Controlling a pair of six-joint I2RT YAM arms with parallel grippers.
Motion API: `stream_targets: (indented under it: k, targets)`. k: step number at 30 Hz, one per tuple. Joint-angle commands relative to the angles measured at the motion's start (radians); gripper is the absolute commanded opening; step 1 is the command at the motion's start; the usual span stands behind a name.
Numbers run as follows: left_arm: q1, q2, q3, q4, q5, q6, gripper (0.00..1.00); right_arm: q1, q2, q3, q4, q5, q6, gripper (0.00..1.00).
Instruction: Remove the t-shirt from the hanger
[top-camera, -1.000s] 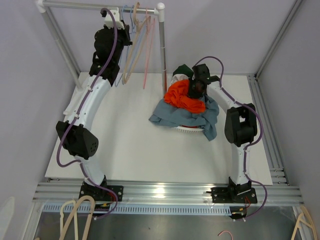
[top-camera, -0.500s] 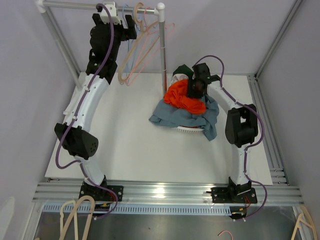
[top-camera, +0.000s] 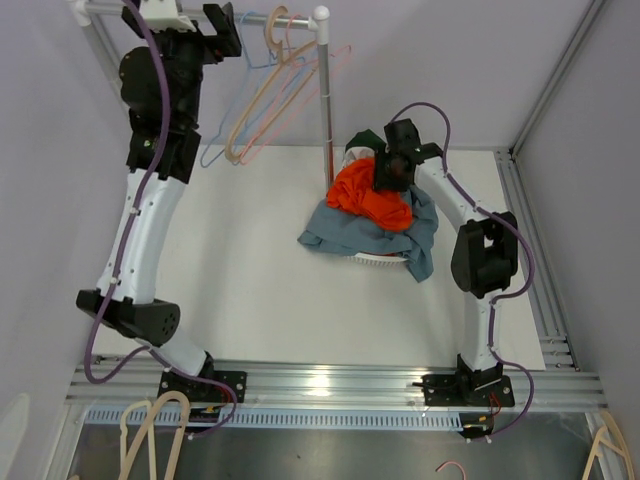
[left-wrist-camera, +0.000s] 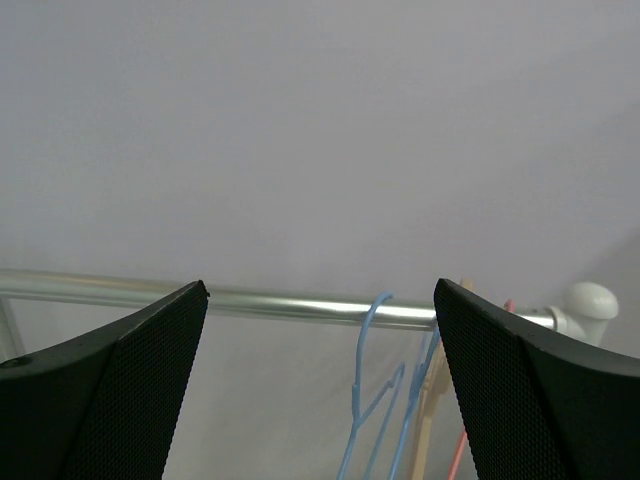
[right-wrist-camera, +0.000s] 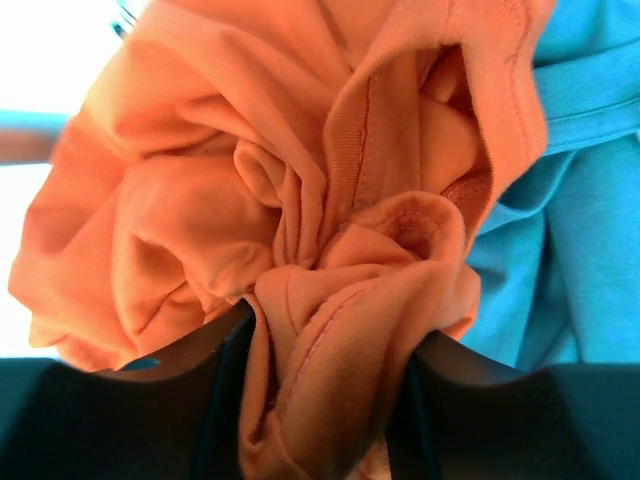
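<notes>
The orange t-shirt (top-camera: 360, 195) (right-wrist-camera: 200, 180) lies crumpled on top of a clothes pile, on no hanger. My right gripper (top-camera: 390, 175) (right-wrist-camera: 325, 330) is pressed down into it, jaws partly apart. A loose, puffy fold of orange cloth fills the gap and touches both fingers. My left gripper (top-camera: 222, 28) (left-wrist-camera: 320, 290) stands wide open and empty, high up by the metal rail (top-camera: 270, 17) (left-wrist-camera: 290, 305). Bare hangers hang from the rail to its right: blue (top-camera: 222, 140) (left-wrist-camera: 365, 400), tan (top-camera: 255, 120), pink (top-camera: 292, 95).
Under the orange shirt lie a teal garment (top-camera: 350, 235) (right-wrist-camera: 590, 200) and a dark green one (top-camera: 365, 140), heaped on a white basket (top-camera: 375, 260). The rail's upright post (top-camera: 326, 100) stands just left of the pile. Spare hangers (top-camera: 150, 430) lie below the table's front edge.
My left gripper opened, let go of the hangers and rose up and to the left. The hangers swung out to the lower left. My right gripper's jaws widened around the orange cloth.
</notes>
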Motion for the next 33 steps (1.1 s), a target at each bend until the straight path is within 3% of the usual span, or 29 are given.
stream_targets:
  k: [1, 6, 10, 15, 18, 21, 24, 26, 28, 29, 33]
  targets:
    - [0.001, -0.091, 0.025, -0.032, -0.031, -0.016, 0.99, 0.012, -0.072, 0.104, -0.06, 0.031, -0.012, 0.48]
    - [-0.021, -0.191, -0.03, -0.078, -0.062, -0.017, 0.99, 0.023, -0.084, 0.297, -0.163, 0.074, -0.025, 0.49]
    - [-0.036, -0.257, -0.116, -0.05, -0.077, -0.003, 0.99, 0.043, -0.142, 0.307, -0.163, 0.126, -0.041, 0.76]
    - [-0.041, -0.284, -0.124, -0.145, -0.088, -0.007, 0.99, 0.042, -0.175, 0.328, -0.193, 0.166, -0.05, 0.85]
    - [-0.044, -0.307, -0.127, -0.197, -0.102, -0.017, 0.99, 0.052, -0.196, 0.314, -0.212, 0.157, -0.042, 0.85]
    - [-0.061, -0.378, -0.22, -0.247, -0.111, -0.062, 0.99, 0.086, -0.288, 0.197, -0.16, 0.171, -0.038, 0.85]
    - [-0.084, -0.502, -0.343, -0.279, -0.11, -0.131, 0.99, 0.141, -0.47, -0.062, 0.007, 0.175, -0.048, 0.86]
    - [-0.102, -0.595, -0.476, -0.332, -0.119, -0.19, 1.0, 0.166, -0.576, -0.279, 0.134, 0.172, -0.055, 0.99]
    - [-0.142, -0.662, -0.547, -0.359, -0.149, -0.226, 1.0, 0.184, -0.733, -0.4, 0.207, 0.169, -0.035, 0.99]
    - [-0.154, -0.695, -0.657, -0.377, -0.178, -0.24, 1.0, 0.189, -0.783, -0.502, 0.262, 0.168, -0.029, 1.0]
    - [-0.17, -0.888, -0.828, -0.437, -0.187, -0.313, 0.99, 0.209, -1.026, -0.647, 0.305, 0.187, -0.025, 1.0]
